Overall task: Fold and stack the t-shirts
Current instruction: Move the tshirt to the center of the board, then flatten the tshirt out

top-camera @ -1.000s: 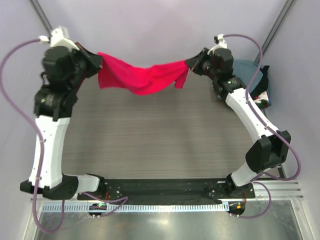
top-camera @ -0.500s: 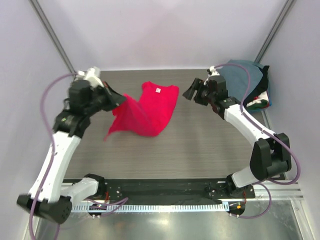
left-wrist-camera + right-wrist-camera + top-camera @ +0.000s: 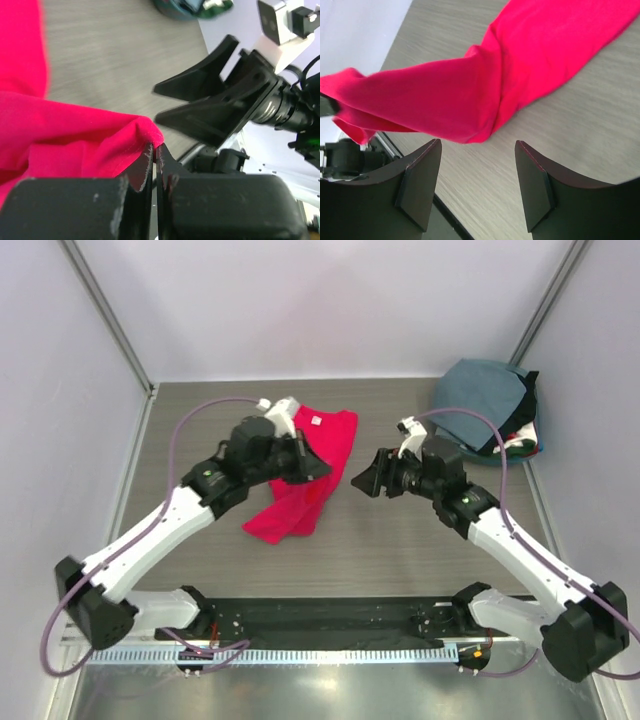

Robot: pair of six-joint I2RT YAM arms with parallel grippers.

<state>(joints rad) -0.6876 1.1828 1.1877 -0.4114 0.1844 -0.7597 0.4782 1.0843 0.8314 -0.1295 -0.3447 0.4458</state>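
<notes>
Two grippers close together over mid-table, tip facing tip, near but apart. Left gripper (image 3: 320, 470) first: pressed tight together, pinching a ridge of the red t-shirt (image 3: 300, 502) right at the fingertips (image 3: 142, 172), cloth bunching out of the pinch and draping away behind and to one side of the tool. Only that edge held up; rest of the shirt down on the wooden table (image 3: 400, 550), collar end with its white label (image 3: 317, 421) flat beyond the left gripper, a doubled-over lobe beneath and behind it toward the near edge.

Over to the right gripper (image 3: 362, 480): spread wide, nothing between the fingers (image 3: 420, 185). From the right wrist, red cloth just ahead of the open fingers, one fold slumped over another, bare wood grain directly under the gap. No contact with the shirt on this side.

Behind the right gripper and well apart, in the far right corner: pile of t-shirts (image 3: 487, 400), slate grey-blue t-shirt (image 3: 478, 388) on top, dark and white cloth poking out at the pile's outer edge.
</notes>
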